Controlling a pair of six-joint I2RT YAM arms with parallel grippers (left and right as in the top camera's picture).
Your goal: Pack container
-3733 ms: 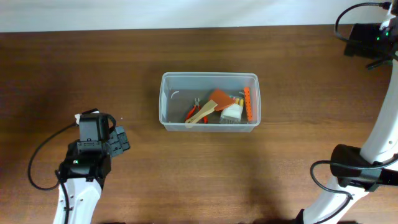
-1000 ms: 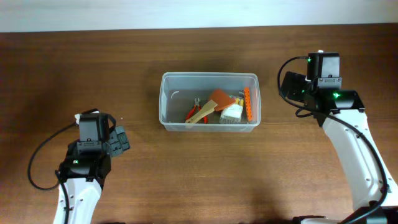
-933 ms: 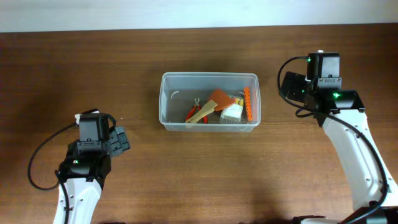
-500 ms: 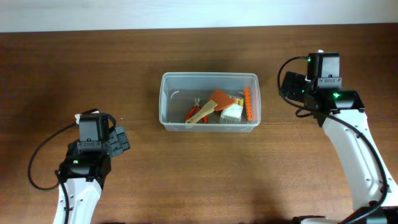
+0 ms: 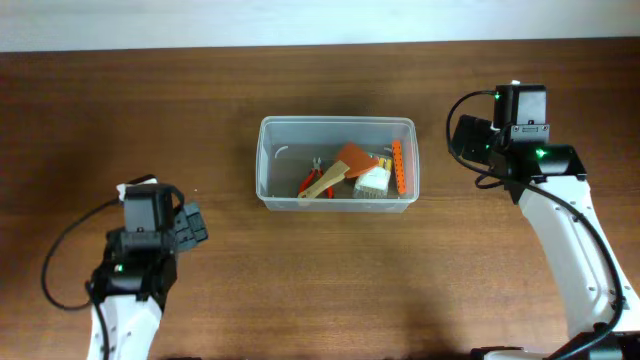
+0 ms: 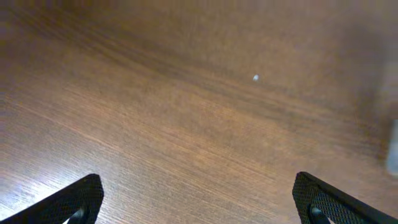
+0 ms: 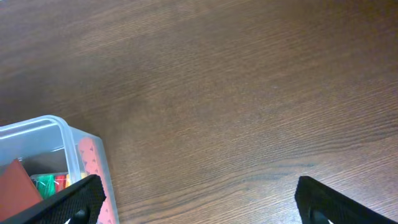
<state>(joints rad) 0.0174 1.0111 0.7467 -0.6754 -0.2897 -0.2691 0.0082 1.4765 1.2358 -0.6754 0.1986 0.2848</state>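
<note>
**Figure. Overhead and wrist views of the bench (image 5: pixel 300 290) during packing.** The container (image 5: pixel 283 165) sits at the centre of the overhead frame, upright and lidless, with its long side running across the picture. Its contents crowd toward the right half. An orange strip (image 5: pixel 398 167) lies along the right wall and a wooden-handled scraper (image 5: pixel 335 172) lies diagonally. With them are red-handled pliers (image 5: pixel 308 182) and a whitish item (image 5: pixel 372 181) too small to identify. The container's left quarter is bare. No loose item shows on the wood around it, which suggests that packing is finished or nearly so.

The left hand (image 6: pixel 202 205), at the lower left of the overhead frame, is well apart from the container. Its wrist view shows both fingertips spread wide over bare wood, holding nothing. The right hand (image 7: pixel 196 202), at the right of the overhead frame, is near the container's right end and is likewise spread wide and empty. Its wrist view catches one rounded corner of the container and the orange strip at lower left. The right hand appears parked and the left is moving, both clear of the rim, probably to leave the container unobstructed.
</note>
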